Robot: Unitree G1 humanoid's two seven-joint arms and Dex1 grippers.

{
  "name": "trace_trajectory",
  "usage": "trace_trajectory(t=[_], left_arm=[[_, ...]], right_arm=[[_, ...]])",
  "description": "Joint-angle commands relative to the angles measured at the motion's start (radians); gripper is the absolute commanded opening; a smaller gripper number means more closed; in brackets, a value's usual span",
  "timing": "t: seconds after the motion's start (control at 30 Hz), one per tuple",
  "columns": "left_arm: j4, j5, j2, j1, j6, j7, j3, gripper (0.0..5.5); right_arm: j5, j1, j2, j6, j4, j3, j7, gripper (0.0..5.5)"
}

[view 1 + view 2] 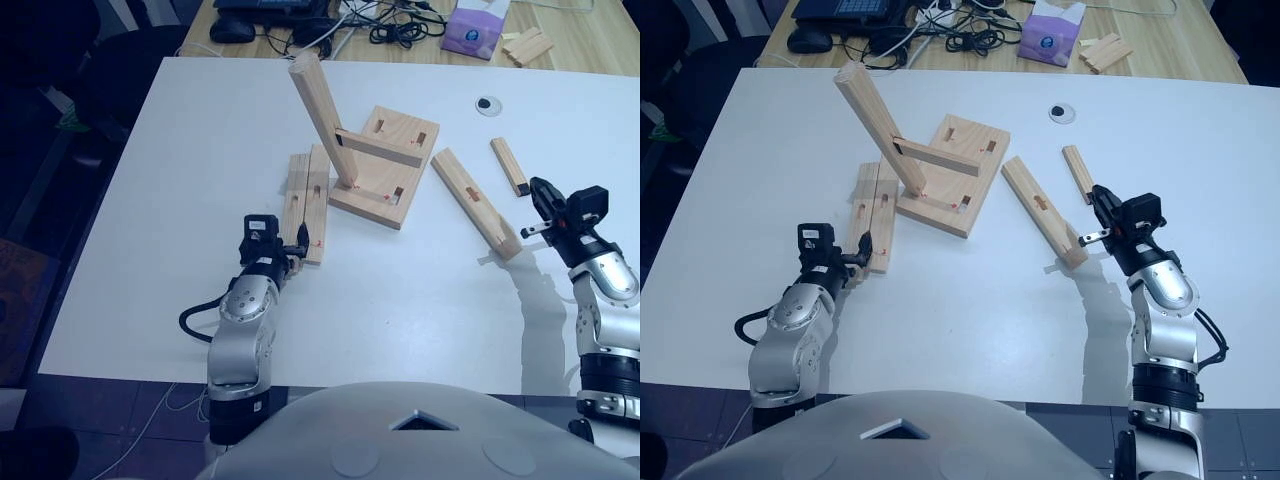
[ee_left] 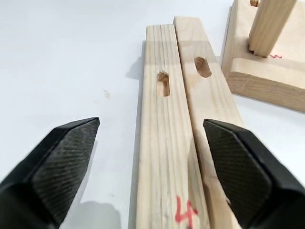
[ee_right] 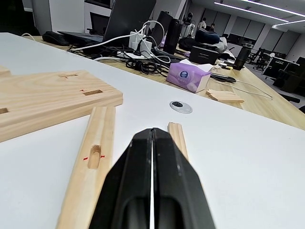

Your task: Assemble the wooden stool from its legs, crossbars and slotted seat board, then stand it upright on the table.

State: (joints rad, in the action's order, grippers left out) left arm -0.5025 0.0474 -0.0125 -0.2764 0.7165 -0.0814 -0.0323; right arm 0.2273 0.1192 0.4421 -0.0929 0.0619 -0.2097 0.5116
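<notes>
The slotted seat board [image 1: 385, 172] lies just beyond the left gripper [image 2: 151, 126], with one leg [image 1: 322, 115] standing tilted in it and a crossbar [image 1: 385, 150] joined to that leg; two loose legs [image 1: 310, 200] lie side by side, only the left one between that gripper's spread fingers [image 2: 62, 157]. The right gripper [image 3: 152, 132], its fingers pressed together on nothing, points over a third leg [image 1: 475, 200] and a short crossbar [image 1: 509, 165] just ahead of it.
</notes>
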Motion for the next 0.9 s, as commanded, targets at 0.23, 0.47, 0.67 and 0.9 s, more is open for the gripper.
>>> trace_trajectory(t=[0.23,0.47,0.67,0.9], left_arm=[[0.034,0.015,-0.126,-0.039,0.028,-0.044,-0.025,4.03],[0.037,-0.013,-0.089,-0.011,-0.014,0.002,0.05,4.03],[0.052,-0.034,-0.105,-0.004,-0.012,-0.032,0.03,4.03],[0.143,-0.045,-0.097,-0.007,0.018,-0.028,0.023,4.03]], right_arm=[[0.003,0.06,-0.017,0.031,-0.062,-0.004,-0.025,0.0],[-0.005,0.084,-0.044,0.036,-0.079,0.0,-0.052,0.0],[-0.01,0.081,-0.05,0.034,-0.08,0.009,-0.059,0.0],[-0.019,0.052,-0.06,0.031,-0.053,0.01,-0.087,0.0]])
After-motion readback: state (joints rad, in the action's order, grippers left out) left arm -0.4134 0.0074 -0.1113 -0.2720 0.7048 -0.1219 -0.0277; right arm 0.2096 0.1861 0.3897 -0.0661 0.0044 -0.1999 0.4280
